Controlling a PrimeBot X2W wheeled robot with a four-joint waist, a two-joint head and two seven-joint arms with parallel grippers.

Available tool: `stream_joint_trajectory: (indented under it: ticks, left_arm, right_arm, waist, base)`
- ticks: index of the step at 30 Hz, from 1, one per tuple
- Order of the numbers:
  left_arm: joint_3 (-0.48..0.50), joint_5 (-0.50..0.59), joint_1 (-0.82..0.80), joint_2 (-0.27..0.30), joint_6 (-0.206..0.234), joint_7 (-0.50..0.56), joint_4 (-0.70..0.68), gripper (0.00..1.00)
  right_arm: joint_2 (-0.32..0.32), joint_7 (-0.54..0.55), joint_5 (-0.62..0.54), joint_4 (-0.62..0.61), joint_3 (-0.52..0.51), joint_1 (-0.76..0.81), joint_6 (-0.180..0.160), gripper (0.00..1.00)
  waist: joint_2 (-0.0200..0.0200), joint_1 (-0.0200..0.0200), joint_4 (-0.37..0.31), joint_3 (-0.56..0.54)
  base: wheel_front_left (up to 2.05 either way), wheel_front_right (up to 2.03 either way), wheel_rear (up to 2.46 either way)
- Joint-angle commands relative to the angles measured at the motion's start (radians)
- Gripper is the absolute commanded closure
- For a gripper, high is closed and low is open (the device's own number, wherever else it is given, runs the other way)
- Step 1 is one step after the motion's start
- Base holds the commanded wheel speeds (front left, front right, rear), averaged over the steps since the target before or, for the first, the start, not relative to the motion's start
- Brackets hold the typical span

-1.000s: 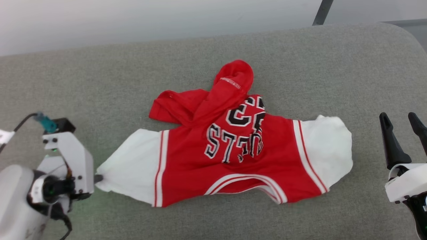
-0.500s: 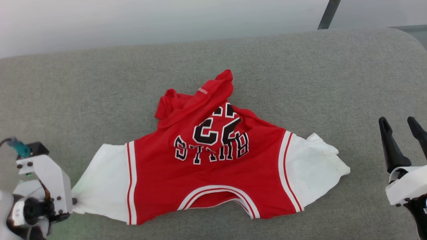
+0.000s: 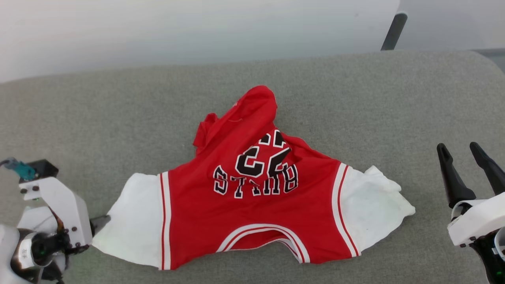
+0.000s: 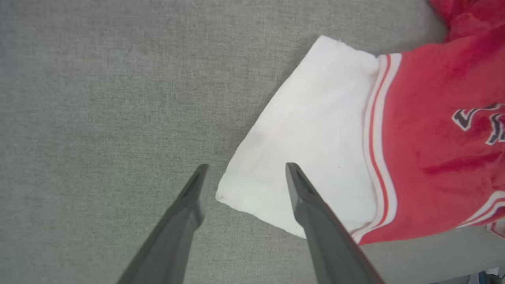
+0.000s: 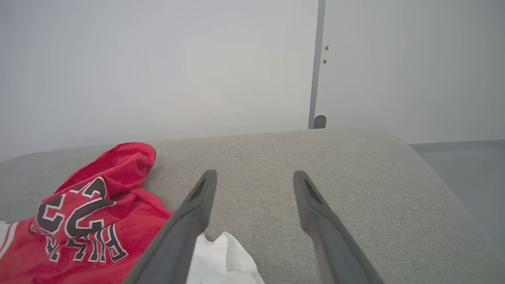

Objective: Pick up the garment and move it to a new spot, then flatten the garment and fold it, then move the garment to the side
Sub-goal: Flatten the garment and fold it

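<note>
At the edge of the garment (image 3: 252, 221), left claw (image 4: 246, 167) wide, empty; right claw (image 5: 254, 173) wide, empty.

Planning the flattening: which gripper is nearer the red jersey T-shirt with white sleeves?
Left. The left gripper straddles the T-shirt sleeve corner; the right gripper stands apart beyond the other sleeve.

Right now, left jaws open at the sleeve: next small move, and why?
Probably close the left gripper on the sleeve corner again. Its jaws stand open around the sleeve corner, gripping nothing, and the bunched red fold lies over the print, so the jersey is not yet flat.
</note>
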Motion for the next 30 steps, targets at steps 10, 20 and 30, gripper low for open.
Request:
stream_joint_trajectory:
  ticks: [10, 20, 30]
  left_arm:
    - [0.007, -0.001, 0.074, 0.0, -0.017, -0.048, -0.07, 0.0]
    - [-0.027, 0.018, 0.077, 0.01, -0.004, -0.011, -0.001, 0.0]
    - [-0.049, 0.039, 0.032, 0.003, -0.023, -0.02, 0.12, 0.0]
  right_arm:
    - [-0.012, -0.047, -0.006, -0.011, 0.007, 0.03, -0.001, 0.0]
    - [0.001, -0.007, -0.002, -0.068, -0.008, 0.059, -0.001, 0.0]
    - [0.017, 0.02, 0.006, -0.099, -0.049, 0.085, -0.001, 0.0]
  waist:
    - [0.0, 0.0, 0.01, -0.087]
    - [0.0, 0.0, -0.029, -0.078]
    - [0.0, 0.0, -0.067, -0.025]
  base:
    - [0.0, 0.0, 0.0]
    - [0.0, 0.0, 0.0]
    - [0.0, 0.0, 0.0]
